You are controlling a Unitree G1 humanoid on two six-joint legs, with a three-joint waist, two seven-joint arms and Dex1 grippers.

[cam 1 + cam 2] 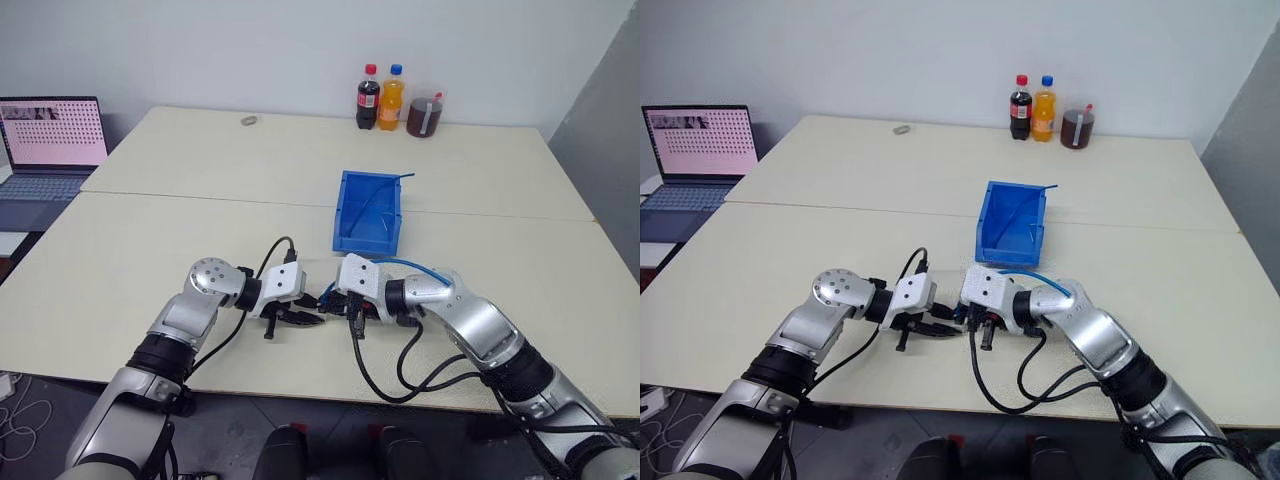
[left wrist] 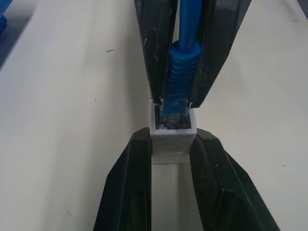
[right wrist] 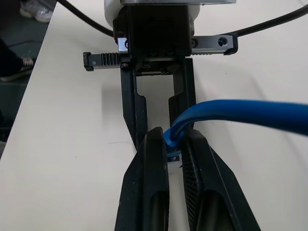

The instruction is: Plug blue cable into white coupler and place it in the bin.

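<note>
While clamping cable (image 2: 182, 62), claws (image 2: 172, 139) at coupler (image 2: 173, 131).

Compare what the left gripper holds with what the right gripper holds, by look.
The left gripper clamps the white coupler, a boxy block with a dark opening; the right gripper pinches the blue cable, thin and bending. The coupler is white and rigid; the cable is blue and ends in a plug. Both meet at the socket.

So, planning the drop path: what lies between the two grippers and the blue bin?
Bare tabletop, apart from the blue cable arcing back from the right gripper along the right arm; seen in the left eye view.
</note>
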